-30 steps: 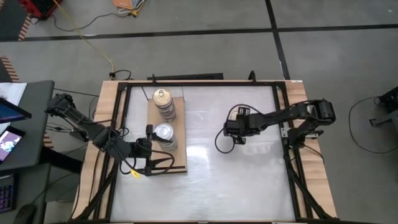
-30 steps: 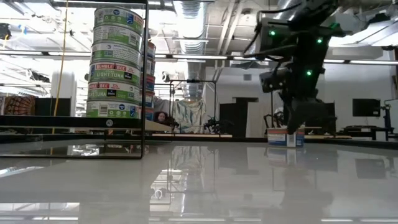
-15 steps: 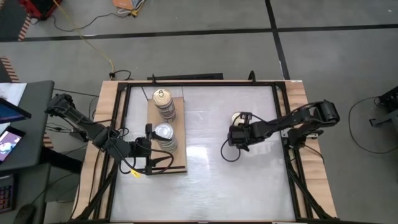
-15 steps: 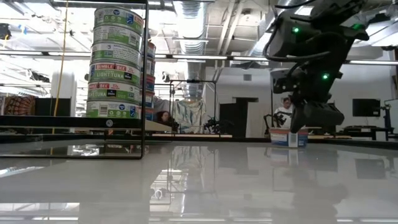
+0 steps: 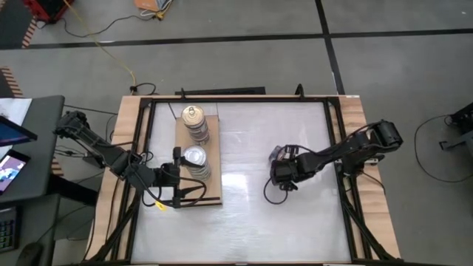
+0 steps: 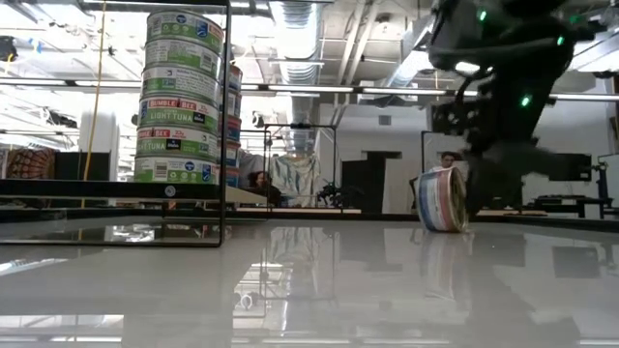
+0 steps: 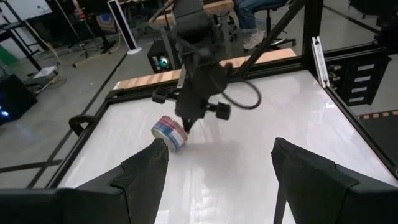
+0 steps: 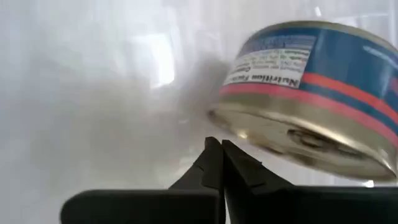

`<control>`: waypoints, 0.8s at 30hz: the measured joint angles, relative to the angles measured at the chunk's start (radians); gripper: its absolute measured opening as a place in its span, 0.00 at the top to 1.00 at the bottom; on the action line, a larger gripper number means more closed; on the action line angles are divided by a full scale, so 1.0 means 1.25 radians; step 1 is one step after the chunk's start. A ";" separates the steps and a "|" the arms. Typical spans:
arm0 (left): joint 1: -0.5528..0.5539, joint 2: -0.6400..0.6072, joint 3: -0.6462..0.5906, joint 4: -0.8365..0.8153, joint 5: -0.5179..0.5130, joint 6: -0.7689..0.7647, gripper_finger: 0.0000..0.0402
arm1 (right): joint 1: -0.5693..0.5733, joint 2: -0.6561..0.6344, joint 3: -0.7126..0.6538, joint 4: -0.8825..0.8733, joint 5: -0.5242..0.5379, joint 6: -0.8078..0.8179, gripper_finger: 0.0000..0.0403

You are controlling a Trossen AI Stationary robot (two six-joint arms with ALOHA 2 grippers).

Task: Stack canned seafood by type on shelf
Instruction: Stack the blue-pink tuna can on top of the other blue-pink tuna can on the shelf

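Note:
A blue-and-red labelled tin (image 8: 305, 87) of canned seafood stands tipped up on its rim on the white tabletop (image 5: 244, 214), right of centre (image 6: 440, 200). My right gripper (image 8: 216, 144) is shut, its tips right at the tin's lower rim (image 7: 185, 124). On the tan shelf (image 5: 214, 188) at the left stand two stacks of tins: a gold-topped one (image 5: 194, 118) farther back and a silver-topped one (image 5: 194, 158) nearer. My left gripper (image 7: 217, 168) waits open and holds nothing, beside the shelf's near left corner (image 5: 174, 179). My right gripper touches the tin with its shut fingertips (image 8: 211, 152) at the gold bottom face, close to the rim (image 8: 239, 127). The fingers slant down from the table's right. Nothing is pinched between them. The tin leans steeply, its lower rim on the tabletop.
Black frame rails (image 5: 341, 170) and wooden side boards (image 5: 369, 214) border the tabletop. The shelf's thin black frame (image 6: 224, 126) rises in front of the tall stack of tins (image 6: 179, 97) in the low view. A cable (image 5: 272, 193) loops under my right arm.
My right gripper has moved toward the table's near edge and sunk a little. The tin, which lay flat under it, has tipped up onto its rim and now shows beside the fingertips.

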 joint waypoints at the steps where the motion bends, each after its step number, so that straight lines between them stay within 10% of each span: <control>1: 0.000 0.000 0.000 0.000 0.000 -0.001 0.31 | 0.009 0.000 0.016 -0.022 -0.010 0.010 0.92; 13: 0.000 0.000 0.000 -0.005 0.045 -0.031 0.31 | 0.104 -0.002 0.228 -0.166 -0.067 -0.102 0.54; 24: 0.000 0.000 0.000 -0.001 0.042 0.034 0.31 | -0.075 0.046 0.339 -0.158 -0.131 -0.330 0.16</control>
